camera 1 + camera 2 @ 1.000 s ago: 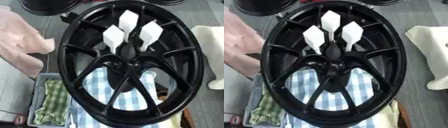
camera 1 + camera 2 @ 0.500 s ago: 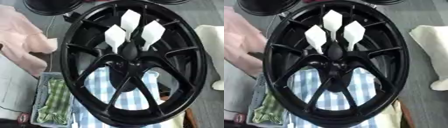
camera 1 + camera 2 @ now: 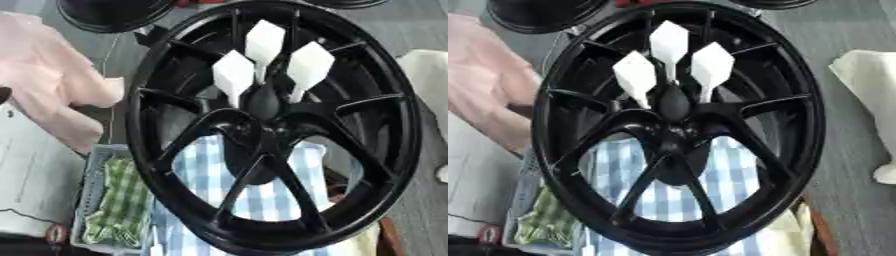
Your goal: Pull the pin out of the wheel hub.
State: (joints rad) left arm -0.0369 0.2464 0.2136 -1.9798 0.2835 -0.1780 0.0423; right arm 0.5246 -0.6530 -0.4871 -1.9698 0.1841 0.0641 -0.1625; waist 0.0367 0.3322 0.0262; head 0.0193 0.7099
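A black spoked wheel hub [image 3: 142,131] stands tilted and fills most of both eye views. From its centre [image 3: 262,134] three separate white pins with diamond-shaped heads stick out toward me, around a dark rounded centre piece. Nothing touches the pins. Neither of my hands shows in either view.
A blue and white checked cloth [image 3: 262,196] lies behind the lower spokes. A grey basket [image 3: 90,186] holding green checked cloth sits at the lower left. A pink cloth [image 3: 48,90] lies left of the wheel, a white cloth [image 3: 868,85] right, another black round part [image 3: 114,12] behind.
The whole picture has shifted slightly, so the camera moved. The wheel and the pins stand as before.
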